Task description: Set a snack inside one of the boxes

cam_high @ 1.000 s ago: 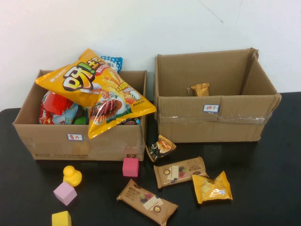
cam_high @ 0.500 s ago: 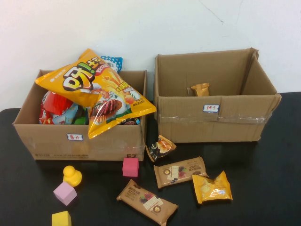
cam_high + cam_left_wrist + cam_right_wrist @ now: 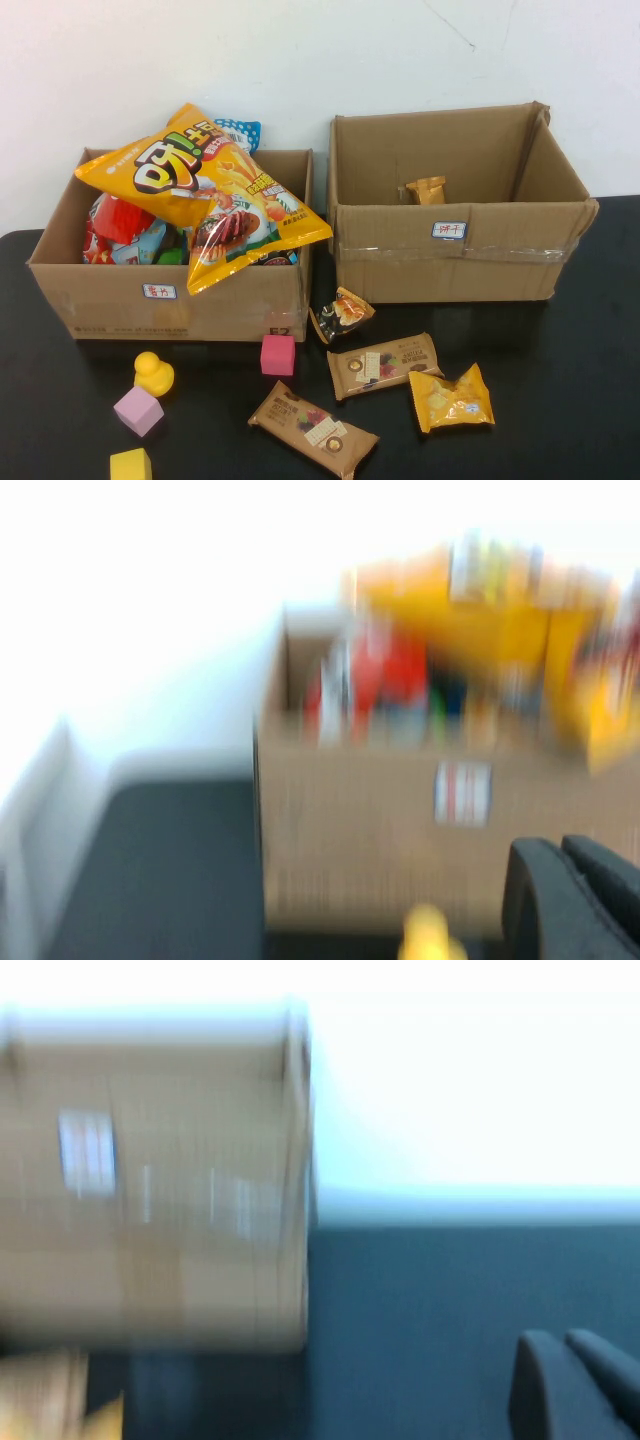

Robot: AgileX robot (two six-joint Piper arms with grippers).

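Note:
Two cardboard boxes stand on the black table. The left box is heaped with snack bags. The right box holds one small tan packet. In front of the boxes lie a small dark packet, a brown bar, a yellow packet and a second brown bar. Neither arm shows in the high view. The left gripper is shut and empty, facing the left box. The right gripper is shut and empty, near the right box.
A magenta cube, a yellow duck, a lilac cube and a yellow cube lie in front of the left box. A white wall stands behind the boxes. The duck also shows in the left wrist view.

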